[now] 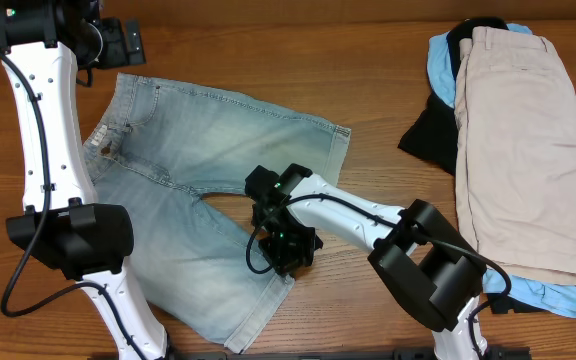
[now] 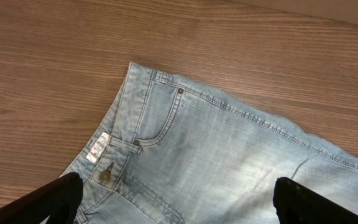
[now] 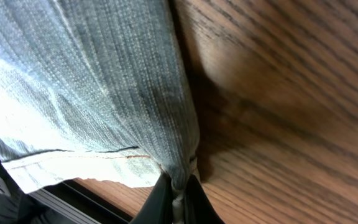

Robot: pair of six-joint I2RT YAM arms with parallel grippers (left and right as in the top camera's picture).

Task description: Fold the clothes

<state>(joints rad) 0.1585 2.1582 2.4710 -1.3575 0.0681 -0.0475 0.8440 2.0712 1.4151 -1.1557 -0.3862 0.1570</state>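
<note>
Overhead, centre-left of the table [image 1: 368,90]: denim shorts [image 1: 188,180] spread flat; right gripper [image 1: 286,245] at the hem of the lower leg; left gripper [image 1: 126,45] at upper left, just beyond the waistband corner; beige shorts [image 1: 518,140] atop a pile, upper right.
Left wrist view: fingers [image 2: 48,199] set wide apart, nothing between them; waistband button beneath.
Right wrist view: fingers [image 3: 157,205] pinched tight on the hem corner.

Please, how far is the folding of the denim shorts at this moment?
Done: nothing folded; the denim shorts lie spread flat. In hand: the right gripper has its jaws shut on one leg hem; the left gripper hovers open over the waistband. Left: every fold.
</note>
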